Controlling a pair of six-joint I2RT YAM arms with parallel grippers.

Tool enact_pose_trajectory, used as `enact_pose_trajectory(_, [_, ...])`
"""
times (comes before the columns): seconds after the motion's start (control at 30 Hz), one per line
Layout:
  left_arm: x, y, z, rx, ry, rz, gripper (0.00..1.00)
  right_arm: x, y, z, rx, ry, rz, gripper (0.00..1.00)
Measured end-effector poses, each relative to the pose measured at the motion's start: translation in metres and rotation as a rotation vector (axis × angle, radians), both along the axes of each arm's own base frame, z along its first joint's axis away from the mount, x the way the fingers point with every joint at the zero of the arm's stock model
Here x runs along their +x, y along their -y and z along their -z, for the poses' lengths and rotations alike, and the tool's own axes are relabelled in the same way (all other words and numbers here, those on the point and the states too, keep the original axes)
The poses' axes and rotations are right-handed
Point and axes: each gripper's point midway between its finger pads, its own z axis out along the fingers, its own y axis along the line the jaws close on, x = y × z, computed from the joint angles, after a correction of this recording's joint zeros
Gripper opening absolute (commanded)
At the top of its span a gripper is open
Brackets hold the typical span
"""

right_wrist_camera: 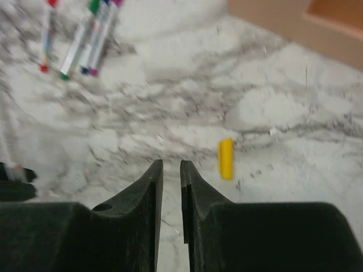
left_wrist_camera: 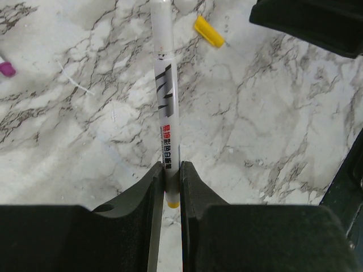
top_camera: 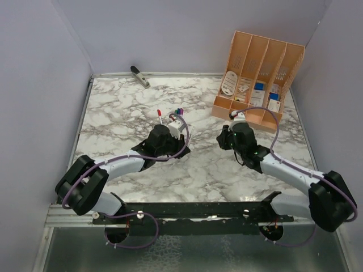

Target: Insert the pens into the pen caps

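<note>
Bare marble (top_camera: 207, 164) near-centre; orange organizer (top_camera: 249, 113) just behind R gripper (right_wrist_camera: 171, 167), pens (right_wrist_camera: 91, 39) beyond L gripper (left_wrist_camera: 172, 170).

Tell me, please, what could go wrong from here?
The right gripper has its jaws barely apart, and the yellow cap lies off to one side: a grab may miss or flick it. The left gripper pinches the white pen near one end; it could pivot when pushed.

A bold dark grey logo-like mark is printed along the barrel of the slim white marker pen (left_wrist_camera: 165, 107), followed by a row of small red characters and a row of dark blue ones; none can be made out. Blue and white labels are seen on the small packets (top_camera: 258, 86) in the orange perforated plastic organiser (top_camera: 241, 54), but are too small to be read.
</note>
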Motion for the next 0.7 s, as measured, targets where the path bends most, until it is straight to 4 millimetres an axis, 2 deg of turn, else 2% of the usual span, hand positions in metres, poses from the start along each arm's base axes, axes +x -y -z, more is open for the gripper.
enact_pose_trajectory(0.07, [-0.004, -0.005, 0.005, 0.033, -0.009, 0.008, 0.00, -0.006, 0.005, 0.036, -0.082, -0.113, -0.001, 0.16])
enact_pose_trajectory(0.17, [-0.010, -0.011, 0.009, 0.072, -0.012, 0.024, 0.00, -0.010, 0.008, 0.062, -0.157, -0.211, -0.005, 0.16])
enact_pose_trajectory(0.43, [-0.016, -0.015, 0.011, 0.105, -0.003, 0.062, 0.00, 0.000, 0.007, 0.063, -0.194, -0.223, 0.004, 0.24])
enact_pose_trajectory(0.7, [-0.020, -0.013, 0.011, 0.099, -0.003, 0.087, 0.00, 0.009, 0.011, 0.083, -0.266, -0.270, 0.038, 0.31])
